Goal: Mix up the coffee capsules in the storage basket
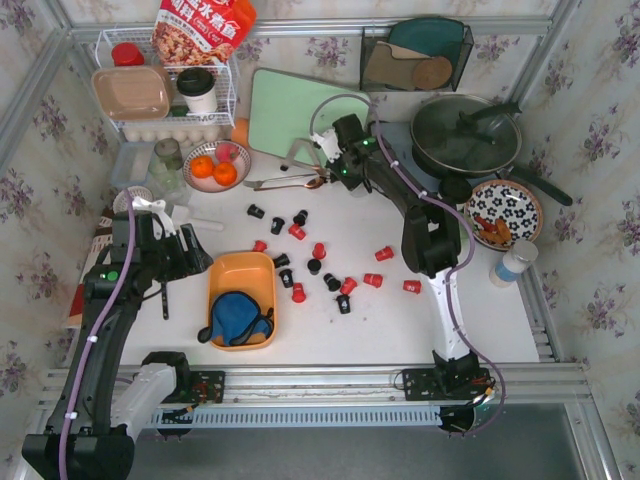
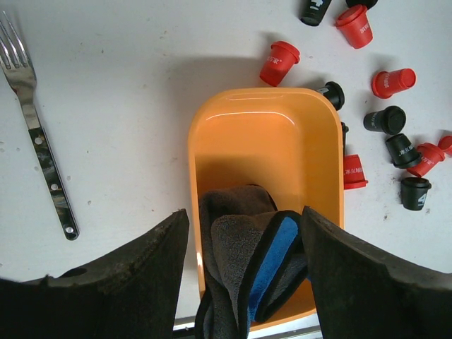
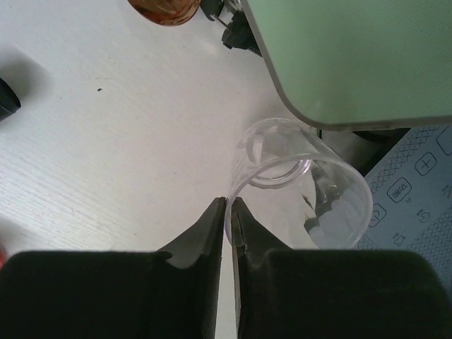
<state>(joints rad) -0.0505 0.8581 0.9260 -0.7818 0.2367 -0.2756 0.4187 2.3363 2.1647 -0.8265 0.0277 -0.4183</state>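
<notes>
The orange storage basket (image 2: 247,134) lies under my left gripper (image 2: 244,219), which is open with its fingers well clear of a grey and blue cloth (image 2: 244,247) bunched in the basket's near end. No capsule shows inside the basket. Red coffee capsules (image 2: 280,62) and black ones (image 2: 385,120) lie scattered on the white table to its right (image 1: 372,280). My right gripper (image 3: 229,205) is far back by the green cutting board (image 3: 353,56). Its fingertips are pinched on the rim of a clear plastic cup (image 3: 332,191) that stands upright.
A fork (image 2: 39,141) lies left of the basket. At the back stand a bowl of oranges (image 1: 215,168), a white wire rack (image 1: 165,95), a dark pan (image 1: 466,135) and a patterned plate (image 1: 503,212). A metal utensil (image 1: 285,183) lies near the right gripper.
</notes>
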